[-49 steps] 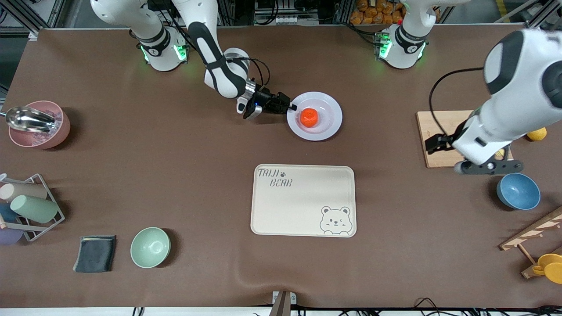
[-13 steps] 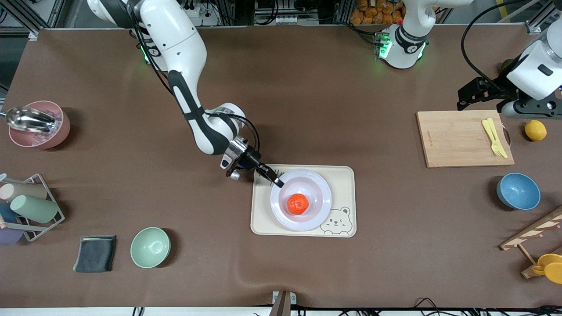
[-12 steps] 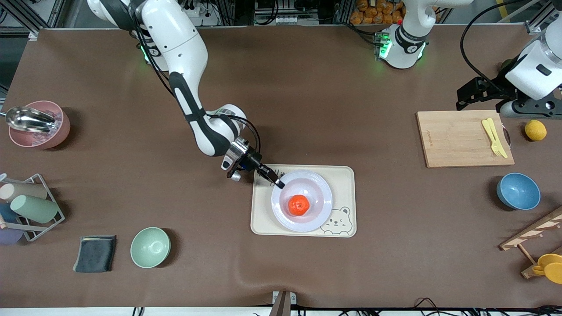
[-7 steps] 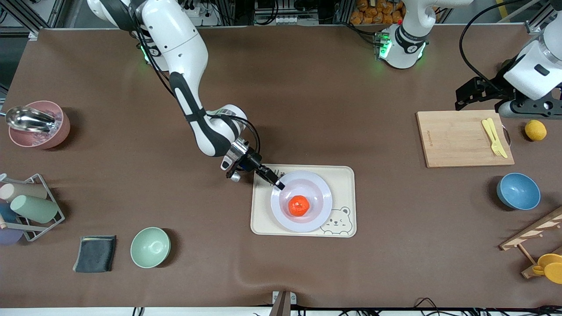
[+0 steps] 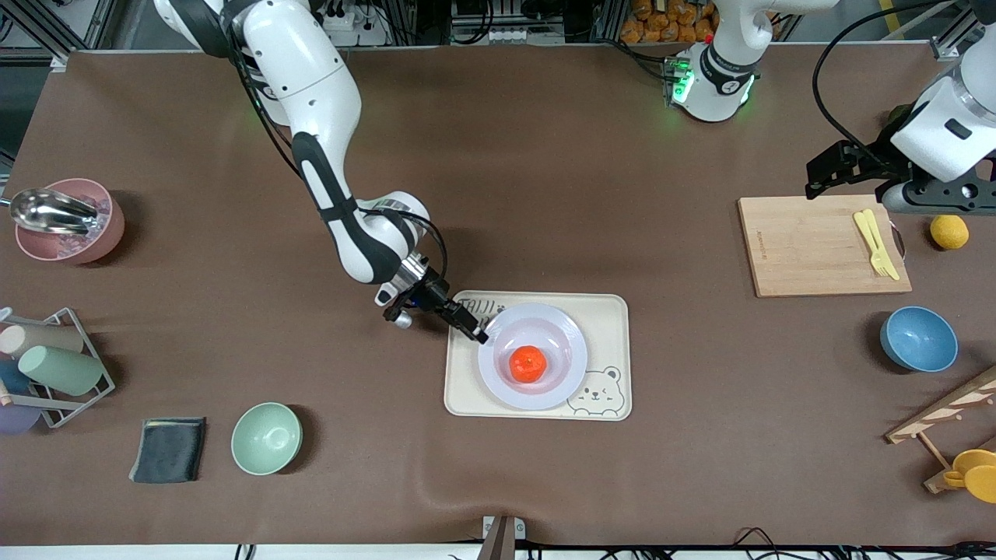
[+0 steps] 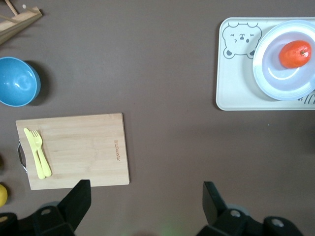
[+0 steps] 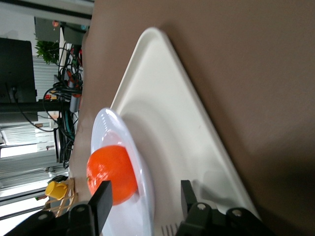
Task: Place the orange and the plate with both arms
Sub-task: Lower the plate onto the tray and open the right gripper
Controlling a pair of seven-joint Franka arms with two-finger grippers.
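The white plate [image 5: 576, 342] lies on the cream bear tray [image 5: 607, 311], with the orange [image 5: 527, 364] in its sunken centre. My right gripper [image 5: 475, 330] is at the plate's rim on the side toward the right arm's end. It is open: in the right wrist view its fingers [image 7: 103, 196] stand either side of the plate [image 7: 113, 123] rim without touching it, the orange [image 7: 110, 172] just past them. My left gripper [image 5: 938, 204] waits open and empty, high over the cutting board's far edge. The left wrist view shows my left gripper [image 6: 146, 201], plate [image 6: 275, 73] and orange [image 6: 294, 53].
A wooden cutting board [image 5: 817, 245] with yellow cutlery [image 5: 875, 241], a lemon [image 5: 949, 231] and a blue bowl [image 5: 918, 338] are at the left arm's end. A pale green bowl [image 5: 266, 438], grey cloth [image 5: 168, 449], cup rack [image 5: 47, 365] and pink bowl [image 5: 101, 238] are at the right arm's end.
My right gripper carried the plate with the orange onto the tray, then opened off the rim and drew back slightly. The left arm rose off the cutting board.
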